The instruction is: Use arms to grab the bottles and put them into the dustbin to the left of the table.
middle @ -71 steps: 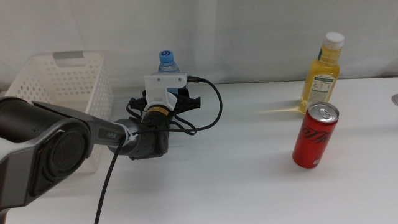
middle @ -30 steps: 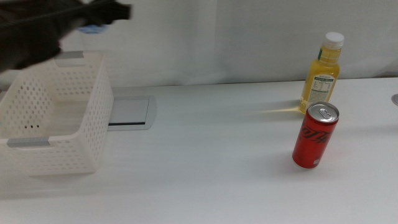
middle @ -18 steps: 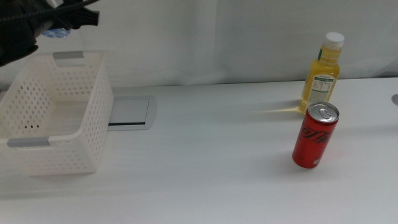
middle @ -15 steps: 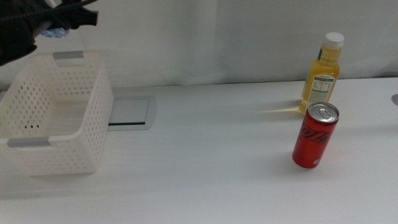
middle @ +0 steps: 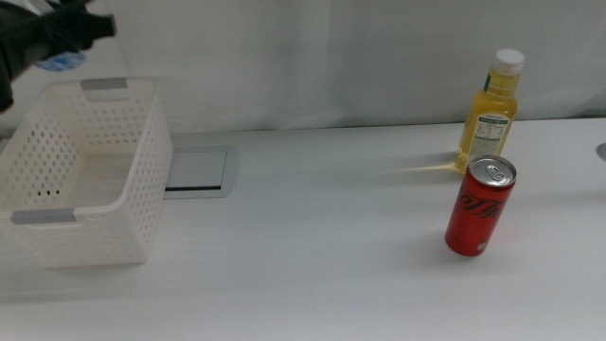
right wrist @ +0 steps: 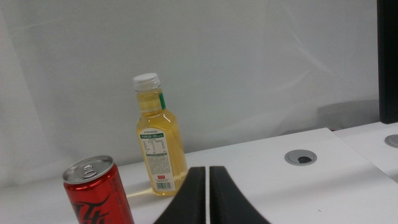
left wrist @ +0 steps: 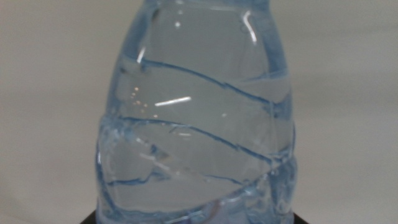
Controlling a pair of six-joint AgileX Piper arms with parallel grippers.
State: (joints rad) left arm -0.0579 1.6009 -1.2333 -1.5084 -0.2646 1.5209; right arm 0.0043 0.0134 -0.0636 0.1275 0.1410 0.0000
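Note:
My left gripper (middle: 59, 38) is at the top left of the middle view, above the far rim of the white perforated dustbin (middle: 133, 204). It is shut on the clear water bottle (middle: 62, 62), of which only a blue bit shows there. The bottle's clear ribbed body (left wrist: 196, 124) fills the left wrist view. The yellow juice bottle (middle: 490, 114) with a white cap stands upright at the back right of the table; it also shows in the right wrist view (right wrist: 160, 152). My right gripper (right wrist: 207, 193) is shut and empty, well above the table, short of the juice bottle.
A red soda can (middle: 480, 206) stands just in front of the juice bottle, also in the right wrist view (right wrist: 99, 196). A grey plate (middle: 197, 170) is set into the white table (middle: 312, 246) beside the dustbin. A round cable hole (right wrist: 303, 157) lies at the far right.
My left arm lifted the water bottle off the table, swung it left over the dustbin, and has just moved a little further left. The juice bottle and can have not moved.

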